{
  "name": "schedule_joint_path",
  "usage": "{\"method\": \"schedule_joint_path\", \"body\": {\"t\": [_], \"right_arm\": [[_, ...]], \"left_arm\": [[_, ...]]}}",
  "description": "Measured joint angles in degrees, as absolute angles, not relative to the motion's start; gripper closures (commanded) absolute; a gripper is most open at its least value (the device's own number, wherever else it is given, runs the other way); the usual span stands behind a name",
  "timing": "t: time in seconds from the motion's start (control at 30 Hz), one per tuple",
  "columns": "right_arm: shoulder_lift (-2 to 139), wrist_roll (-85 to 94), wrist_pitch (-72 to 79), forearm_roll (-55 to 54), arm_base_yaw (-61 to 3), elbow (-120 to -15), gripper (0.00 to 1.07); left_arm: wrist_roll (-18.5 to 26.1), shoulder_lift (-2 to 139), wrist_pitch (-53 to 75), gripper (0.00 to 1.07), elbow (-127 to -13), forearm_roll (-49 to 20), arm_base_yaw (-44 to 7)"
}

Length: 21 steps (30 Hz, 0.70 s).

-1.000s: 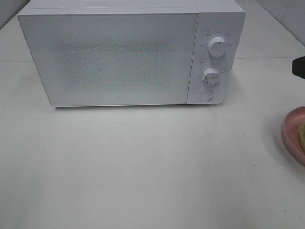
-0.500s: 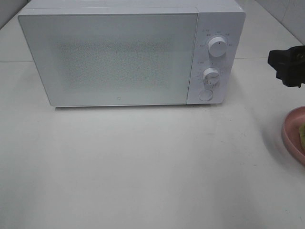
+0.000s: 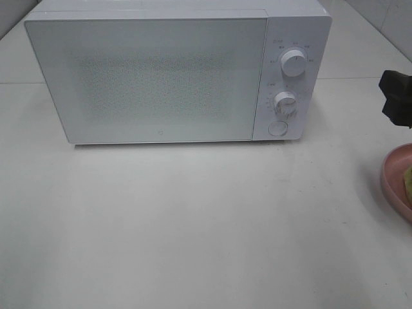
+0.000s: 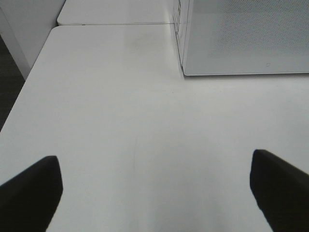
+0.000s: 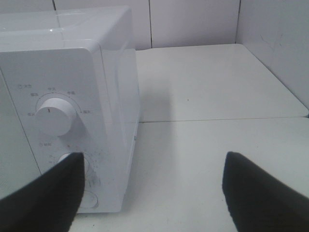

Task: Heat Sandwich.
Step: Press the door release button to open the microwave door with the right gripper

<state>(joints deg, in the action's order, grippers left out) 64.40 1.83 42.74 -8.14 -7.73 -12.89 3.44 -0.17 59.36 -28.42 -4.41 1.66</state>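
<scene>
Only a yellow-green sliver of the sandwich [image 3: 408, 181] shows at the right edge of the exterior high view, lying on a pink plate [image 3: 391, 175]. The white microwave [image 3: 148, 77] stands at the back of the table with its door shut. My right gripper [image 3: 396, 96] hovers open between the microwave's control panel and the plate, holding nothing. In the right wrist view the right gripper [image 5: 154, 193] faces the lower knob. My left gripper [image 4: 154, 193] is wide open above bare table, left of the microwave [image 4: 241, 38]; the exterior high view does not show it.
Two knobs [image 3: 293, 64] and a round button [image 3: 277, 128] sit on the microwave's right panel. The white table [image 3: 193, 225] stretches in front of the microwave. A wall stands close to the right [image 5: 275, 29], and the table's left edge [image 4: 29, 82] drops off.
My right gripper came in from the right edge toward the microwave's panel, then drew back a little to the right and lower. Microwave and plate have not moved.
</scene>
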Motion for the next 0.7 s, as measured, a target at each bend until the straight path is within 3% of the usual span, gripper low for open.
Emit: {"method": "schedule_joint_path", "body": {"t": [0.33,0.7], "right_arm": [[65.6,2.1,45.6,-9.9,-8.3,-11.6,0.31],[78.4,10.8,57.4,-24.5,-25.6,-11.5,0.31]], "left_arm": [[3.4,-0.2,59.4,0.05,-28.4,-4.4,1.7],[3.4,-0.2,59.4,0.05,-28.4,-4.4,1.7]]}}
